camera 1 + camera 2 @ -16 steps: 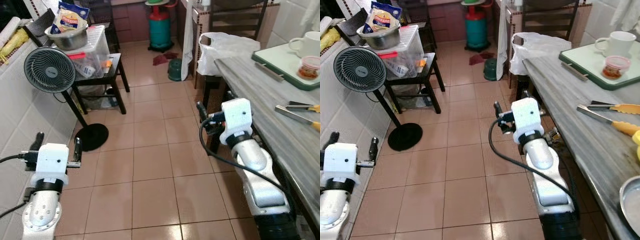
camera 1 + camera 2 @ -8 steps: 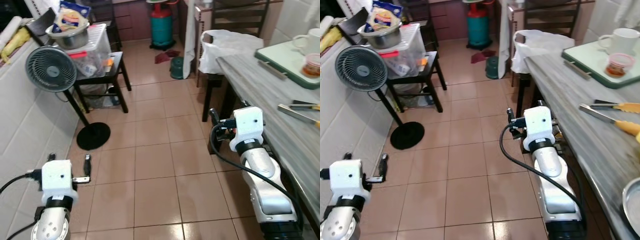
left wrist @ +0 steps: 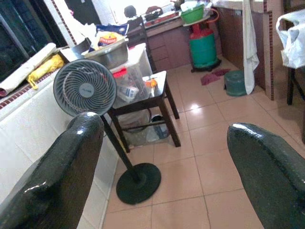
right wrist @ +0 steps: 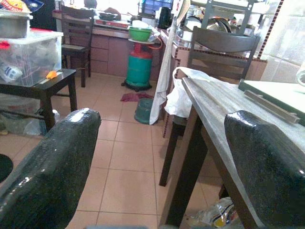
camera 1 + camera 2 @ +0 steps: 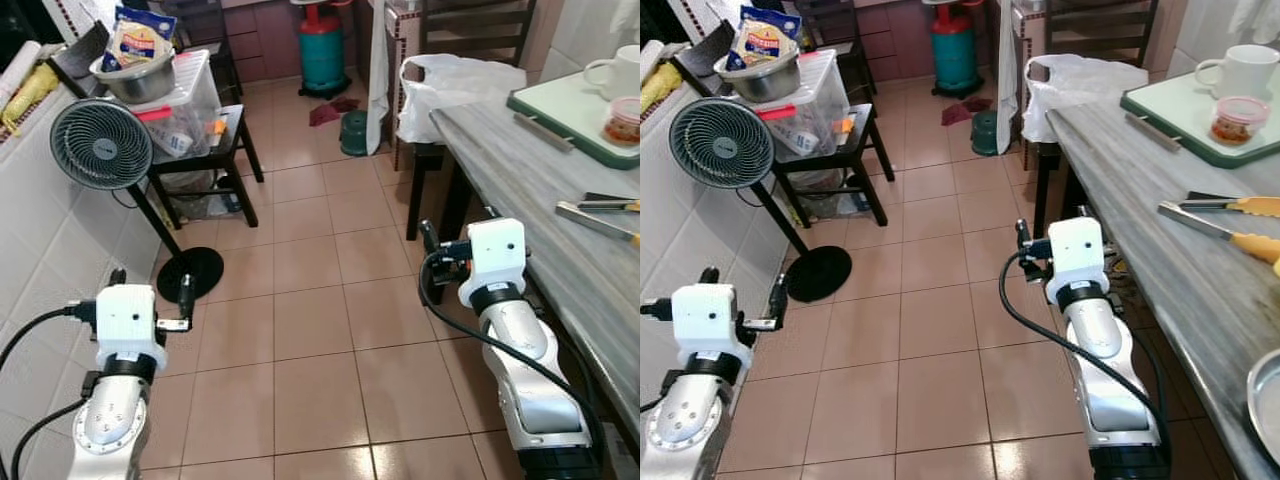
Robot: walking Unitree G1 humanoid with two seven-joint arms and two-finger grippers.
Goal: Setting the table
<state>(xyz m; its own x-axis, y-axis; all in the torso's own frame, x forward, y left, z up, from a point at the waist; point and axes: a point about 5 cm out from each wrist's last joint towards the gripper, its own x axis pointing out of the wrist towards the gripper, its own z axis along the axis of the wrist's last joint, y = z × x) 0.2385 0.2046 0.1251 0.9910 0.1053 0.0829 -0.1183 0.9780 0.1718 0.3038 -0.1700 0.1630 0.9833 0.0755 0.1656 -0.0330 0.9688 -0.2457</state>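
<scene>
Head views: worktop [image 5: 1140, 190] along frame right carries tongs [image 5: 1230, 240], mug [image 5: 1240, 70]; camera view has shifted, things unmoved, so table setting not begun.
Left wrist: left gripper [image 3: 162, 176] fingers apart, empty.
Right wrist: right gripper [image 4: 157, 167] fingers apart, beside worktop edge.

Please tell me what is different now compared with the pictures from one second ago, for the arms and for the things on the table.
The camera shifted slightly, so the whole scene slid in view. The left gripper dipped lower half a second ago and has come back up near the fan's base; it is open and empty. The right gripper stayed beside the table edge, open and empty. The mug, green tray and tongs did not move.
</scene>
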